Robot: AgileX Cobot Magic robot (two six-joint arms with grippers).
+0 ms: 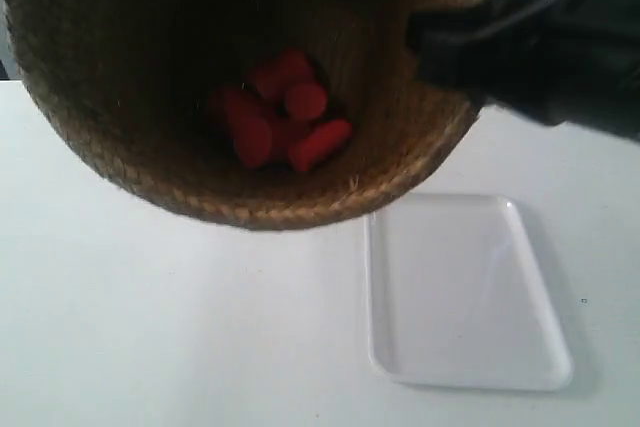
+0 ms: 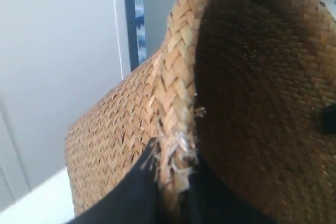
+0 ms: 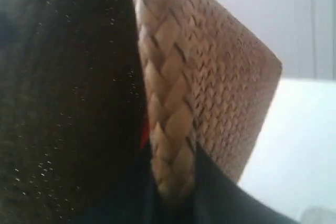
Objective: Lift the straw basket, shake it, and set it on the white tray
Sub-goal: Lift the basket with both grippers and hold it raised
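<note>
Basket (image 1: 130,137) held aloft and tilted, likely mid-shake
Left end effector (image 2: 176,187) and right end effector (image 3: 173,192) each pinch its rim (image 2: 178,77); next, lower it onto tray (image 1: 460,287)

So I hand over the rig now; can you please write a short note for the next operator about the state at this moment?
Left end effector: shut on the straw basket.
Right end effector: shut on the basket too.
Basket: appears lifted off the table, tilted with its mouth toward the exterior camera; red cylindrical pieces lie inside.
White tray: on the table, empty.
Done: the lift.
Shake: cannot tell from one moment.
Left: set the basket on the tray and release.
</note>
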